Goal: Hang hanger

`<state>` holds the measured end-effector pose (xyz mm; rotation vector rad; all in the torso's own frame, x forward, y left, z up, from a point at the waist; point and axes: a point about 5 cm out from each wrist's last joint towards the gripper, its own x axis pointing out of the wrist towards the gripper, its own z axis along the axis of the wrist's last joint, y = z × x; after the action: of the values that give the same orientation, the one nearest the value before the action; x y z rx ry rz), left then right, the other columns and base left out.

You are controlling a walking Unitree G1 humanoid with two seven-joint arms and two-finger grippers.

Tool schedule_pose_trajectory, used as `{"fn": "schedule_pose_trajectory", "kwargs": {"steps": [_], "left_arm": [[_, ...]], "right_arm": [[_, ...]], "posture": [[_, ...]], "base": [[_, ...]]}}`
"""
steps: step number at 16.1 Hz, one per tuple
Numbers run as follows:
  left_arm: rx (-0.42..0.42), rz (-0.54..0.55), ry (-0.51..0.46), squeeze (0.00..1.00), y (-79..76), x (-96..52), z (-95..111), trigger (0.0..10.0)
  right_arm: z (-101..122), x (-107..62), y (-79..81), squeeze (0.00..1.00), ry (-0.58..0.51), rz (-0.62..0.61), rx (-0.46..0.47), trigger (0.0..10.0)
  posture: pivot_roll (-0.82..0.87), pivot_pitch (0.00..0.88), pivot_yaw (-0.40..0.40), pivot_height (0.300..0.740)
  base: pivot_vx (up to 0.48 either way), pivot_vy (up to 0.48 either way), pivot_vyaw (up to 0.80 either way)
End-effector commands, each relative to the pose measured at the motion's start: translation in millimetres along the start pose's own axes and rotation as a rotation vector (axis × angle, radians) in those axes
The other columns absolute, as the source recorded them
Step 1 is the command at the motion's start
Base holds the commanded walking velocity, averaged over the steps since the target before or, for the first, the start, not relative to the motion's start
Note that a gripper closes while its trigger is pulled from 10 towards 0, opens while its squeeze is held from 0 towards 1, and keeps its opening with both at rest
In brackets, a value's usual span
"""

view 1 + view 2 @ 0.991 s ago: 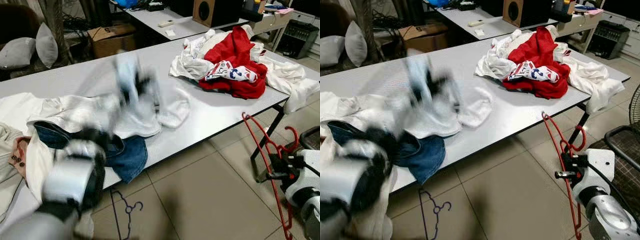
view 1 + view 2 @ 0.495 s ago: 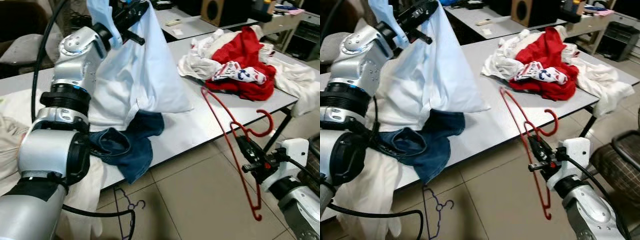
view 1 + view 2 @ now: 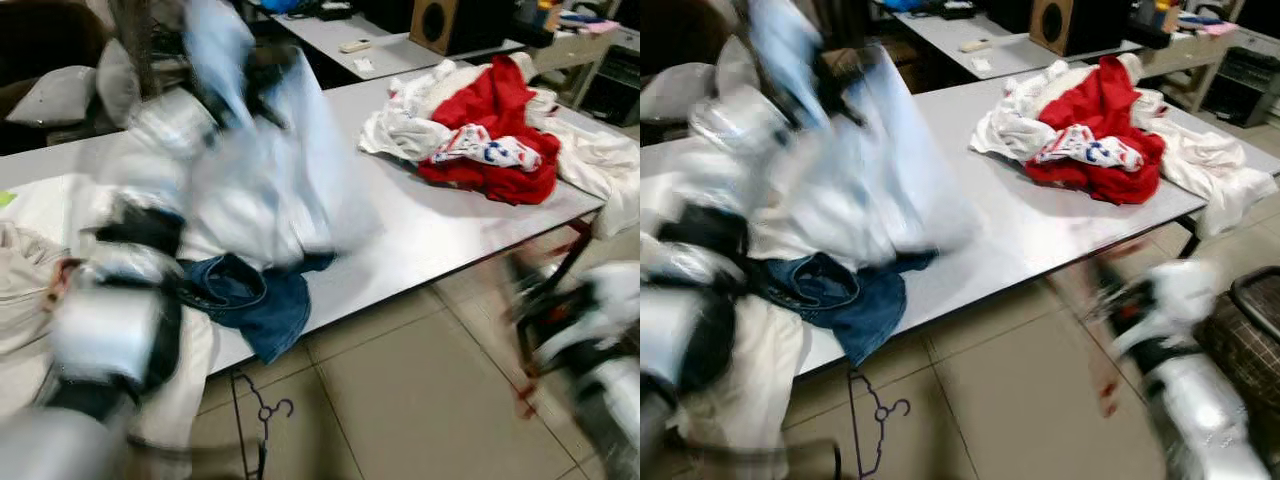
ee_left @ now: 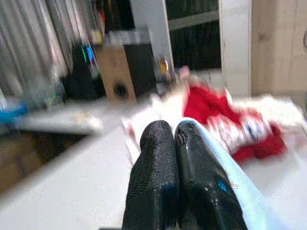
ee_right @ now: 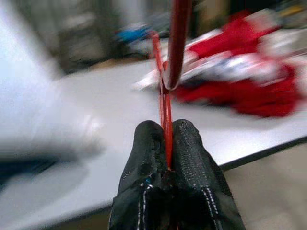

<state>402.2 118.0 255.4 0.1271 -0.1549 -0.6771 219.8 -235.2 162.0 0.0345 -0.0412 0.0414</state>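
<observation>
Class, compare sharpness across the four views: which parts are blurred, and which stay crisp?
Eye views: both arms and the light blue garment smear; the red clothes pile stays crisp. Left wrist view: left gripper sharp, background soft. Right wrist view: right gripper and red hanger sharp, table blurred.

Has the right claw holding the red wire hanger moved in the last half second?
Yes. The right claw, shut on the red wire hanger, rose near the grey table edge.

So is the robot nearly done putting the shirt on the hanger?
Not yet. Done: both things are picked up. The left gripper pinches the pale blue shirt above the grey table; the right gripper clamps the red wire hanger. Left: sliding the hanger inside the shirt, then hanging it.
</observation>
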Motion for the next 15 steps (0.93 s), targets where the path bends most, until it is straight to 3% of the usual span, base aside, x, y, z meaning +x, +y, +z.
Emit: {"fn": "schedule_pose_trajectory", "kwargs": {"steps": [1,2,4,5,6,7,8,9,10,11,14,15], "left_arm": [[0.004,-0.03,0.059,0.0,-13.4,5.2,-12.5,0.0],[-0.024,-0.125,0.061,0.0,-46.2,14.2,-25.3,0.0],[0.007,-0.273,0.126,0.0,-80.0,16.2,-44.6,0.0],[0.015,-0.284,0.145,0.0,-82.8,14.7,-49.2,1.8],[0.023,-0.256,0.172,0.0,-80.9,11.5,-55.5,10.0],[0.029,-0.248,0.193,0.0,-75.3,5.6,-59.1,10.0],[0.008,-0.261,0.209,1.0,-69.8,-2.2,-60.5,10.0],[0.025,-0.275,0.224,1.0,-67.0,-7.1,-61.8,10.0],[0.077,-0.295,0.279,1.0,-55.7,-21.6,-65.2,10.0],[0.113,-0.277,0.309,1.0,-46.1,-29.0,-64.8,10.0],[0.179,-0.24,0.364,1.0,-28.0,-42.0,-62.3,10.0],[0.214,-0.235,0.404,1.0,-15.1,-55.7,-58.6,10.0]], "right_arm": [[3.0,-0.8,-9.5,0.0,-0.025,-0.079,0.0,10.0],[6.4,-0.9,-17.7,0.0,-0.037,-0.123,-0.007,10.0],[5.3,-3.7,-18.5,0.0,-0.017,-0.109,-0.027,10.0],[4.0,-4.5,-17.6,0.0,-0.011,-0.106,-0.028,10.0],[1.8,-5.2,-15.9,0.0,-0.004,-0.106,-0.023,10.0],[-0.4,-6.0,-12.3,0.0,0.009,-0.095,-0.015,10.0],[-5.9,-7.9,-7.2,0.0,0.047,-0.066,-0.009,10.0],[-11.7,-9.6,-5.8,0.0,0.09,-0.058,-0.012,10.0],[-30.1,-15.5,-5.9,0.0,0.215,-0.05,-0.039,10.0],[-37.7,-18.3,-7.6,0.0,0.27,-0.058,-0.042,10.0],[-45.7,-22.3,-8.0,0.0,0.334,-0.052,-0.07,10.0],[-47.7,-23.9,-6.5,0.0,0.347,-0.047,-0.077,10.0]], "posture": [[-0.17,0.0,0.044,0.74],[-0.18,0.0,0.049,0.74],[-0.18,0.0,0.054,0.74],[-0.18,0.0,0.057,0.74],[-0.18,0.0,0.059,0.74],[-0.19,0.0,0.063,0.74],[-0.19,0.0,0.063,0.74],[-0.18,0.0,0.065,0.74],[-0.18,0.0,0.066,0.74],[-0.17,0.0,0.064,0.74],[-0.17,0.0,0.065,0.74],[-0.17,0.0,0.065,0.74]], "base": [[0.0,0.0,0.0],[0.0,0.0,0.0],[0.0,0.0,0.0],[0.0,0.0,0.0],[0.0,0.0,0.0],[0.0,0.0,0.0],[0.0,0.0,0.0],[0.0,0.0,0.0],[0.0,0.0,0.0],[0.0,0.0,0.0],[0.0,0.0,0.0],[0.0,0.0,0.0]]}}
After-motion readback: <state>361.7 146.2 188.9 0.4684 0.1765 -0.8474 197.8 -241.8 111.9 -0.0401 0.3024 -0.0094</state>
